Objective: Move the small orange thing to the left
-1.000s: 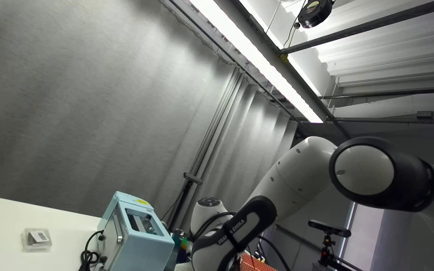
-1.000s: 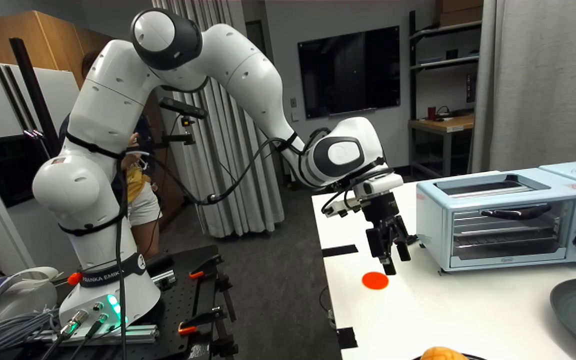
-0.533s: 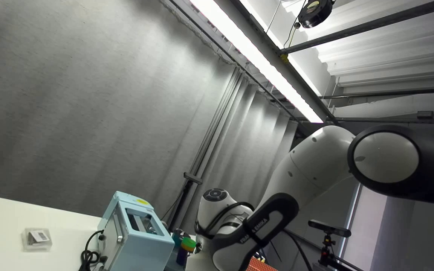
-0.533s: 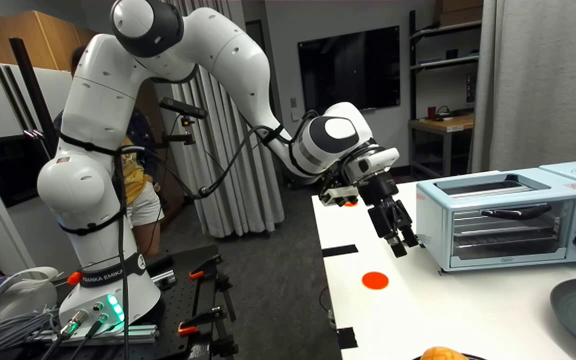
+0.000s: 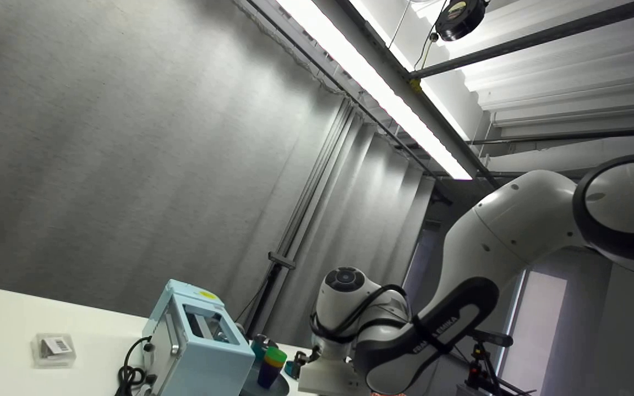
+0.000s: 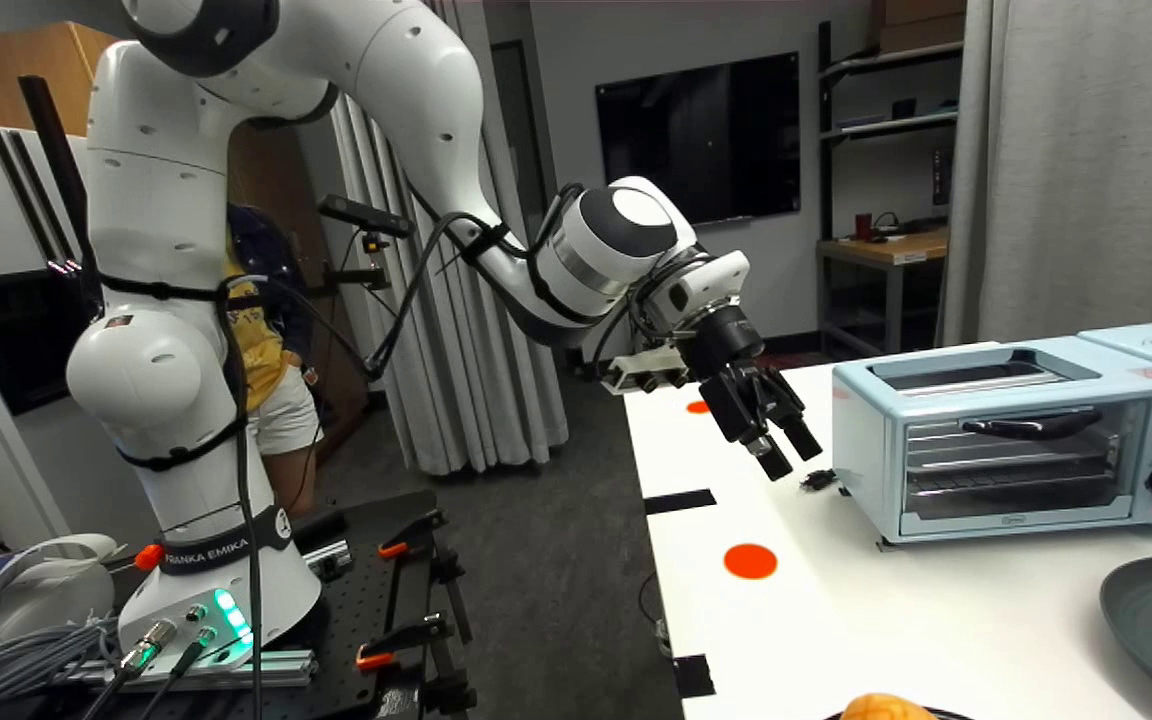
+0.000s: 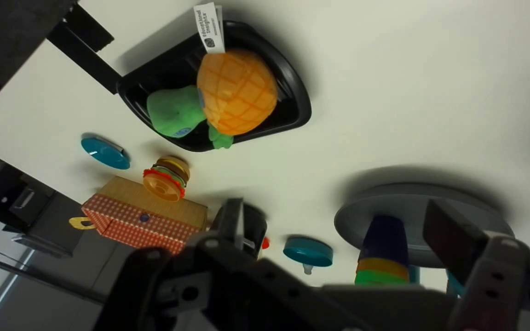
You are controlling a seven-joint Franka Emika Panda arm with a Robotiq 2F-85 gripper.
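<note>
An orange plush toy (image 7: 237,92) with a crosshatch pattern and a white tag lies in a black tray (image 7: 295,108), touching a green plush toy (image 7: 173,111). The orange toy's top also shows at the bottom edge of an exterior view (image 6: 886,708). A small toy burger with an orange bun (image 7: 166,178) stands on the table beside the tray. My gripper (image 7: 334,207) is open with nothing between its fingers. In an exterior view my gripper (image 6: 789,458) hangs tilted above the white table, left of the toaster oven. Which orange thing is meant is not clear.
A pale blue toaster oven (image 6: 1016,440) stands on the table. A grey plate (image 7: 348,218) bears stacked cups (image 7: 383,243). A teal lid (image 7: 308,250), a checked basket (image 7: 141,209) and a teal dish (image 7: 105,151) stand nearby. Flat orange-red dots (image 6: 750,561) mark the table.
My arm has drawn back towards its base and my gripper has risen from the table and tilted more. The stacked cups have come fully into sight from behind the arm in an exterior view.
</note>
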